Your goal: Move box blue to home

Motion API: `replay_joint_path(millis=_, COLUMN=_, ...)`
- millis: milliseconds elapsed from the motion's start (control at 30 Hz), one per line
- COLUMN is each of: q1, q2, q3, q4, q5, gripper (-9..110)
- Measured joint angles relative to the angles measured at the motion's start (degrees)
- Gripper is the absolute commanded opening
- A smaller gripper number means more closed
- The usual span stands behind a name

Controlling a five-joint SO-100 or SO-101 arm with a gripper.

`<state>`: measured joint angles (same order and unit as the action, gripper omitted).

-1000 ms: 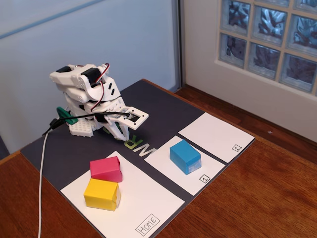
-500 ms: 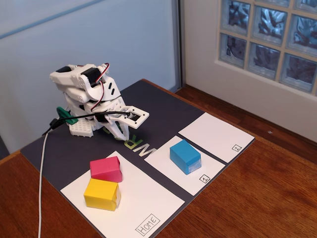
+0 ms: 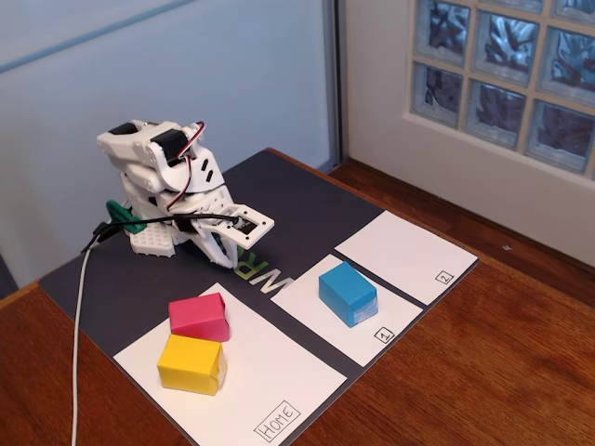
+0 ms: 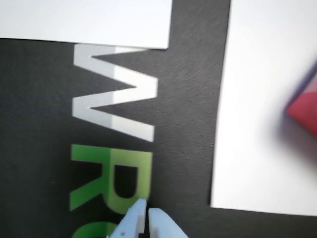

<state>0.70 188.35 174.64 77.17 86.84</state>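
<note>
The blue box [image 3: 348,293] sits on the small white sheet numbered "1" in the fixed view; it does not show in the wrist view. Home [image 3: 242,372] is the large white sheet at the front with the "Home" label; its edge shows in the wrist view [image 4: 257,148]. My gripper [image 3: 244,240] is folded low near the arm's base, over the lettering on the dark mat, well away from the blue box. In the wrist view the gripper [image 4: 147,212] shows its tips together with nothing between them.
A pink block [image 3: 199,317] and a yellow block [image 3: 191,364] lie on the Home sheet; the pink one shows blurred in the wrist view [image 4: 304,111]. A sheet numbered "2" [image 3: 406,255] lies behind the blue box. The dark mat [image 3: 307,200] rests on a wooden table.
</note>
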Motion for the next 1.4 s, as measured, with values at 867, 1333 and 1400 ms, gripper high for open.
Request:
replay_joint_path(millis=867, q1=-18.02, q2=-44.47, q3=-33.13, q4=-13.62, q5=27.33, gripper=0)
replay_joint_path(millis=1333, q1=-18.11, q2=-85.08, q3=-74.09, q4=-8.70, q5=31.29, gripper=0)
replay_joint_path(millis=1400, q1=-18.11, q2=-87.45, q3=-76.90, q4=-8.17, q5=31.29, gripper=0)
